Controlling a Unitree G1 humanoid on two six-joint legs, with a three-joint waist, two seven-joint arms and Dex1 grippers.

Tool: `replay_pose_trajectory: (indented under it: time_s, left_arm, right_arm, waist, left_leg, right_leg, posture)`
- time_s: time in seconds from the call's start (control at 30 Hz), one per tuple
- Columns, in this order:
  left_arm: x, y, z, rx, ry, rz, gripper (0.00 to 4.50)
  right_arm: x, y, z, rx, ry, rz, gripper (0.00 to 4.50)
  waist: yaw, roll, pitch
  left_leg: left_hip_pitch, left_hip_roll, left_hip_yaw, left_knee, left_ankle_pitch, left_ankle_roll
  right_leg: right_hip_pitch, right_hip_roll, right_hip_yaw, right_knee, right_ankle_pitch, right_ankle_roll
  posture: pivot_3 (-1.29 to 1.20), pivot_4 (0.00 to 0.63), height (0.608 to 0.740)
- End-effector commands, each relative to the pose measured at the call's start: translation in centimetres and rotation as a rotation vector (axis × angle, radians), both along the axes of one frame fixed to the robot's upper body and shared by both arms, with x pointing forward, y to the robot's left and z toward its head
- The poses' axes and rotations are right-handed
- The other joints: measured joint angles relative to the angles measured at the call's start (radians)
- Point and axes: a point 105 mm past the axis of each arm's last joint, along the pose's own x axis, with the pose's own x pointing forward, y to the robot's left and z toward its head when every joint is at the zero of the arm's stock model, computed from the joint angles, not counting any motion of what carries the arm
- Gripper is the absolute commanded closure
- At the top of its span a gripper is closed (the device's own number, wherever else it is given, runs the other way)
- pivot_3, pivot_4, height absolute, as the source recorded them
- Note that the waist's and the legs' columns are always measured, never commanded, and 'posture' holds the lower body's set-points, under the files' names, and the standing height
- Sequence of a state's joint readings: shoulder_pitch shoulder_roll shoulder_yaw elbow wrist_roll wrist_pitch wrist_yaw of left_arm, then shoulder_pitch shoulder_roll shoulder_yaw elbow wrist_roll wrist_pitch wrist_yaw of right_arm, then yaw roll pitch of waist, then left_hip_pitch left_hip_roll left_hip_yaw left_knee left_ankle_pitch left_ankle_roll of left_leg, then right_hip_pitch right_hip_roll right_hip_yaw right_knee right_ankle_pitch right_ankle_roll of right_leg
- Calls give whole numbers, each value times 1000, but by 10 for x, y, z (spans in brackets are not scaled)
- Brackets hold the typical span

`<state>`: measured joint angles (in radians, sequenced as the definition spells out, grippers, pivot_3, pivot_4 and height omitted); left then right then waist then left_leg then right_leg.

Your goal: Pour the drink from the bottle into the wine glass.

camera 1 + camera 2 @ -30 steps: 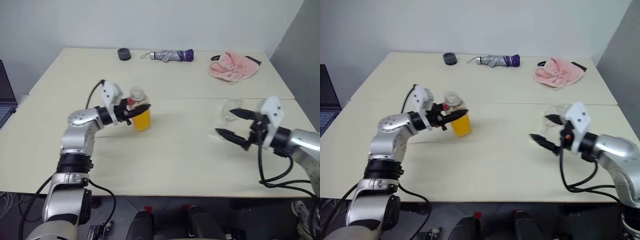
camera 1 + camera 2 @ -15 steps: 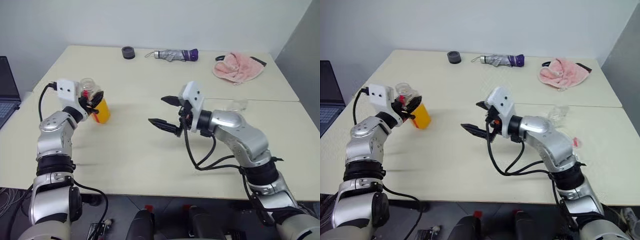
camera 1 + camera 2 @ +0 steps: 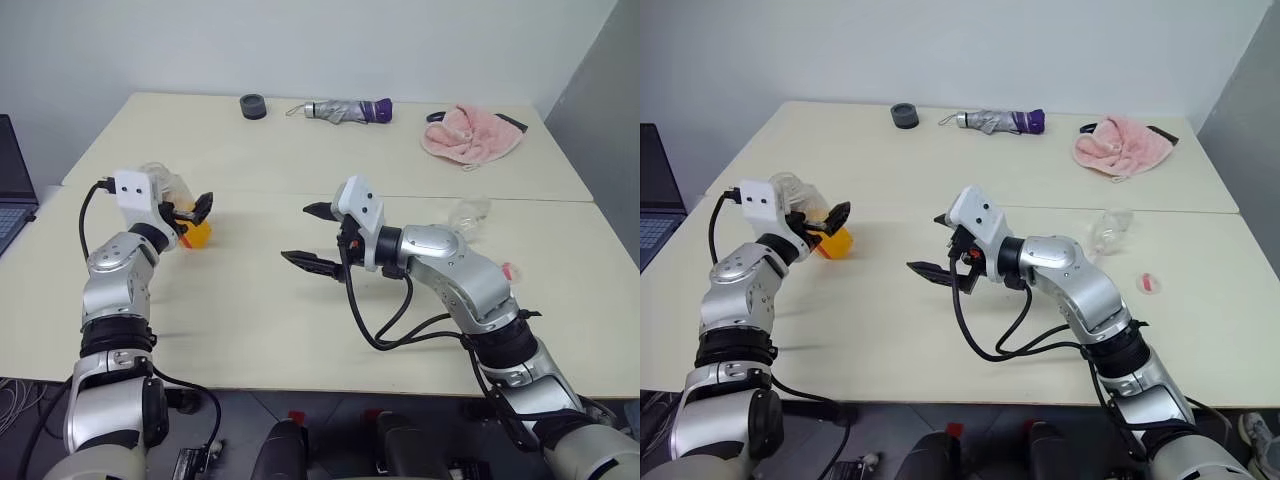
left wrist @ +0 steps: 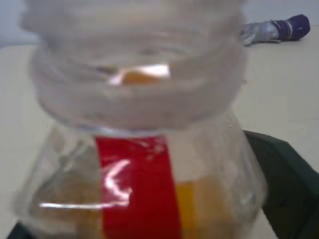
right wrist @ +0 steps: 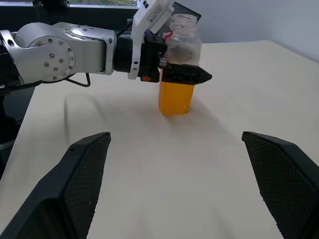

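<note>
The bottle stands uncapped on the left part of the table, its lower half full of the orange drink. My left gripper is open around the bottle's shoulder, and one black finger shows just beside its wall. Over the middle of the table my right gripper is open and empty, pointing toward the bottle. The wine glass is far to the right, behind my right arm; its posture is too faint to tell. A small pink-and-white cap lies near it.
At the far edge lie a black round object, a folded grey-and-purple umbrella and a pink cloth. A laptop sits past the table's left side. A seam joins the two tabletops.
My left arm carried the bottle leftward, set it on the table and opened its fingers. My right gripper swung left, away from the wine glass, to the table's middle. The camera view barely shifted.
</note>
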<state>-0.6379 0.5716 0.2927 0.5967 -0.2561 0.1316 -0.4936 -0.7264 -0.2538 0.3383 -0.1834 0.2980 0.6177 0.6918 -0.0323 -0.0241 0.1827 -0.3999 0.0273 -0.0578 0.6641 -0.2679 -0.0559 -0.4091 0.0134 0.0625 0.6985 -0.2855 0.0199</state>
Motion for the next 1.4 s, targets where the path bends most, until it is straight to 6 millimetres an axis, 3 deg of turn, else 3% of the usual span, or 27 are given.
replay_pose_trajectory:
  time_s: [0.03, 0.27, 0.67, 0.9, 1.13, 1.33, 1.4]
  left_arm:
    - [-5, -1, 15, 19, -84, 6, 13]
    - [-20, -2, 8, 36, -112, 48, 13]
    - [-54, 20, -6, 43, -114, 178, 13]
    - [-90, 2, -29, 158, -40, 43, 13]
    - [-122, -42, -37, 84, 19, -209, 13]
    - [-122, -85, -25, 58, 37, -469, 13]
    - [-118, -99, -17, 89, 40, -568, 13]
  right_arm:
    - [-10, 2, 8, 8, -46, 35, 0]
    - [-16, -4, 0, -8, -33, 32, 0]
    - [-30, -16, -16, -30, 10, 31, 0]
    - [-32, -37, -13, 18, 74, -28, 0]
    - [-9, -97, 9, 195, 167, -302, 0]
    - [14, -150, 10, 250, 227, -592, 0]
    - [23, -171, 4, 306, 380, -690, 0]
  waist:
    - [0, 0, 0]
    - [0, 0, 0]
    - [0, 0, 0]
    - [0, 0, 0]
    - [3, -1, 0]
    - [1, 0, 0]
    - [0, 0, 0]
  left_leg:
    - [0, 0, 0, 0, 0, 0]
    - [0, 1, 0, 0, 0, 0]
    - [0, 1, -1, 0, 0, 0]
    - [1, 2, 0, -2, 0, 0]
    - [2, 2, -1, -1, 0, 0]
    - [2, 0, 1, -2, 0, 0]
    - [2, 0, 1, -2, 0, 0]
  right_leg:
    - [0, -1, 0, 0, 0, 0]
    - [0, -2, 0, 0, 0, 0]
    - [0, -2, 0, 0, 0, 0]
    - [1, -2, 1, -1, 0, 0]
    - [3, -1, 1, -1, 0, 0]
    - [3, 2, 1, -2, 0, 0]
    - [3, 3, 2, -2, 0, 0]
  posture:
    - [0, 150, 740]
    - [0, 150, 740]
    - [0, 150, 740]
    - [0, 150, 740]
    - [0, 150, 740]
    - [0, 150, 740]
    - [0, 150, 740]
